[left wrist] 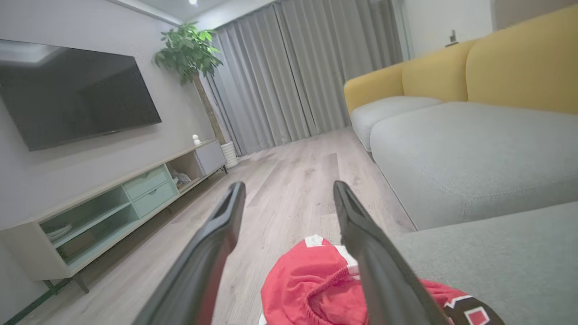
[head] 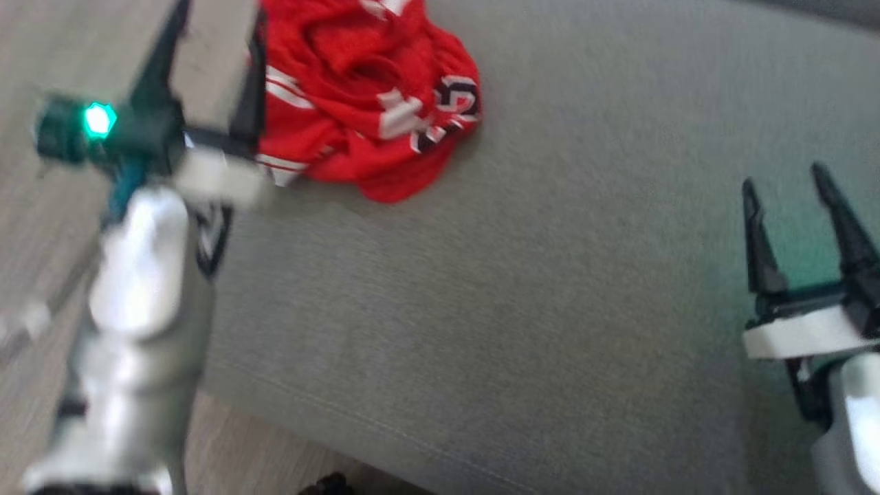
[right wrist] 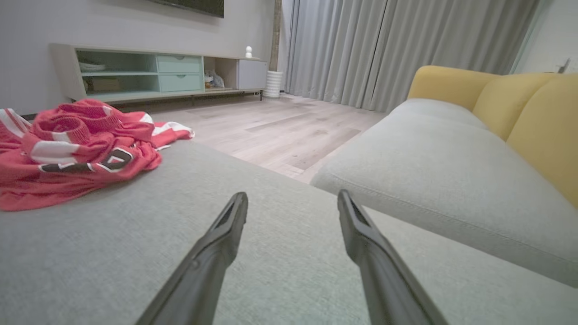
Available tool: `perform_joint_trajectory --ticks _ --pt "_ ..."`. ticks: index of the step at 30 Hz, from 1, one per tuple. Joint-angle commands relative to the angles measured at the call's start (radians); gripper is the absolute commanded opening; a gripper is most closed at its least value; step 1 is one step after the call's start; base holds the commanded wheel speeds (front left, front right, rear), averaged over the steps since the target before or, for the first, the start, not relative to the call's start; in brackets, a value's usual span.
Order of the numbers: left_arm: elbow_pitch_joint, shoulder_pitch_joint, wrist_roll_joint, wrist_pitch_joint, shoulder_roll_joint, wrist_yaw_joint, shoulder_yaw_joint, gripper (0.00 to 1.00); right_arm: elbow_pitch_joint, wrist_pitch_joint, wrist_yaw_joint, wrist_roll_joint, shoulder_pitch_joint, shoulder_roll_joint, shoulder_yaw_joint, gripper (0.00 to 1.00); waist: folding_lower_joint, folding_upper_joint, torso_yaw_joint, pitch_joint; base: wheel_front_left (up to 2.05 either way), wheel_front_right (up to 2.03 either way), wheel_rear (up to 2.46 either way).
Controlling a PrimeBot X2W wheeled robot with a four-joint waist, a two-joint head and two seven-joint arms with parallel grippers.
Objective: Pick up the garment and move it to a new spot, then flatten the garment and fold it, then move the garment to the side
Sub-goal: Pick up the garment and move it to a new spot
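**Item 1. Garment**: red jersey with white stripes and dark, white-edged lettering. It lies crumpled in a heap in the upper centre-left of the head view, on the grey cushion close to the cushion's edge, where the wooden floor begins. In the right wrist view the garment sits at the left edge. In the left wrist view the garment sits at the bottom centre.

**Item 2. Left gripper**: upper left of the head view, blurred, with a green light on its body. The jaws are spread wide and hold nothing. One finger overlaps the garment's left side (contact cannot be told). In its own view the left gripper shows the red cloth low between and behind the two fingers.

**Item 3. Right gripper**: lower right of the head view, above bare cushion and well apart from the garment. The jaws are spread wide and hold nothing, as its own view of the right gripper also shows.

**Item 4. Surroundings, left wrist view:**
- television at upper left
- low cabinet beneath it
- potted plant at upper centre-left
- grey curtains at top centre
- yellow sofa with pale seat cushions at right
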Motion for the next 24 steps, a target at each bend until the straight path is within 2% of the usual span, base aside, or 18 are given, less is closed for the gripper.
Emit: perform_joint_trajectory --ticks 1,3,4,5,9,16,18,19,20,21,24 --pt "0.077 -0.127 -0.001 -0.004 0.053 -0.004 0.026 1.00 -0.049 -0.011 0.007 -0.004 -0.028 -0.032 0.028 1.00 -0.0004 0.0000 -0.100 0.138 0.00 0.00 0.00" --pt "0.208 -0.226 -0.009 0.003 0.068 -0.006 0.037 1.00 -0.063 -0.011 0.007 -0.004 -0.055 -0.051 0.034 1.00 -0.0004 0.0000 -0.133 0.174 0.00 0.00 0.00" --pt "0.208 -0.226 -0.009 0.003 0.068 -0.006 0.037 1.00 -0.063 -0.011 0.007 -0.004 -0.055 -0.051 0.034 1.00 -0.0004 0.0000 -0.133 0.174 0.00 0.00 0.00" --pt "0.274 -0.270 -0.010 0.014 0.076 -0.006 0.040 1.00 -0.068 -0.011 0.007 -0.002 -0.065 -0.056 0.035 1.00 -0.0004 0.0000 -0.149 0.187 0.00 0.00 0.00" --pt "0.491 -0.394 -0.027 0.094 0.099 0.007 0.063 1.00 -0.087 -0.011 0.007 0.003 -0.091 -0.065 0.036 1.00 -0.0004 0.0000 -0.205 0.238 0.00 0.00 0.00" --pt "0.741 -0.471 -0.052 0.238 0.147 0.083 0.101 1.00 -0.107 -0.011 0.007 -0.004 -0.123 -0.068 0.032 1.00 -0.0004 0.0000 -0.265 0.308 0.00 0.00 0.00" --pt "0.774 -0.483 -0.044 0.225 0.160 0.105 0.093 1.00 -0.113 -0.011 0.007 -0.014 -0.127 -0.061 0.037 1.00 -0.0004 0.0000 -0.270 0.316 0.00 0.00 0.00" --pt "0.773 -0.487 -0.041 0.201 0.162 0.116 0.089 0.65 -0.113 -0.011 0.007 -0.014 -0.128 -0.061 0.037 1.00 -0.0004 0.0000 -0.268 0.318 0.00 0.00 0.00" --pt "0.771 -0.493 -0.039 0.173 0.163 0.122 0.086 0.13 -0.111 -0.011 0.007 -0.015 -0.130 -0.062 0.036 1.00 -0.0004 0.0000 -0.265 0.319 0.00 0.00 0.00" --pt "0.767 -0.500 -0.035 0.144 0.164 0.125 0.081 0.00 -0.108 -0.011 0.007 -0.015 -0.131 -0.063 0.035 1.00 -0.0004 0.0000 -0.261 0.319 0.00 0.00 0.00" --pt "0.754 -0.522 -0.022 0.065 0.162 0.127 0.060 0.00 -0.097 -0.011 0.007 -0.015 -0.135 -0.063 0.040 1.00 -0.0004 0.0000 -0.249 0.301 0.00 0.00 0.00"
